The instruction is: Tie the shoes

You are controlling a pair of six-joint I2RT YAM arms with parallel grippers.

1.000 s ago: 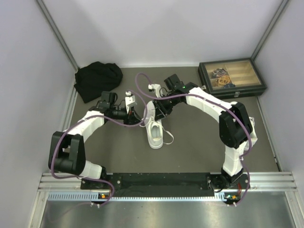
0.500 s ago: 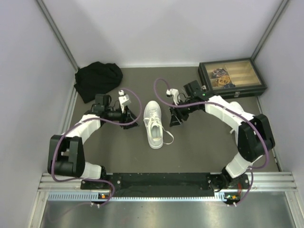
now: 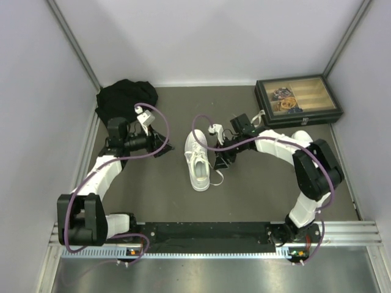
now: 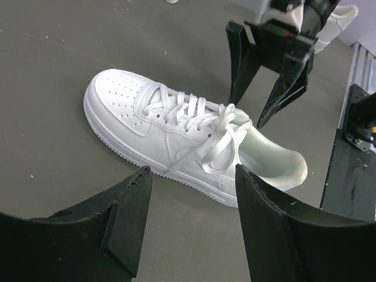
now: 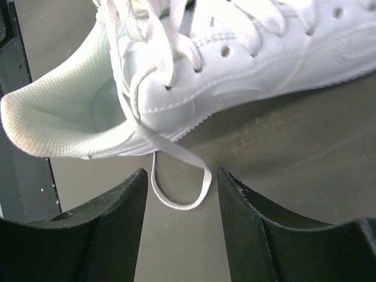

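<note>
The white low-top sneaker (image 3: 197,160) lies on the dark table between my arms, toe to the far side, laces crossed over the tongue. A lace loop (image 3: 217,177) trails on the table off its right side. My left gripper (image 3: 162,148) is open and empty, left of the shoe and apart from it. In the left wrist view the shoe (image 4: 176,135) lies beyond the open left gripper (image 4: 192,170). My right gripper (image 3: 220,157) is open and empty, close to the shoe's right side. In the right wrist view the lace loop (image 5: 179,179) lies between the right gripper's (image 5: 181,174) open fingers, below the shoe's heel (image 5: 70,111).
A black cloth bundle (image 3: 125,101) lies at the far left. A dark box with a wooden tray (image 3: 298,101) stands at the far right. Grey walls close in the table on three sides. A black rail (image 3: 208,235) runs along the near edge.
Both grippers have let go and drawn away from the shoe. The left gripper moved left. The right gripper swung right, then came back low beside the shoe's right side.
</note>
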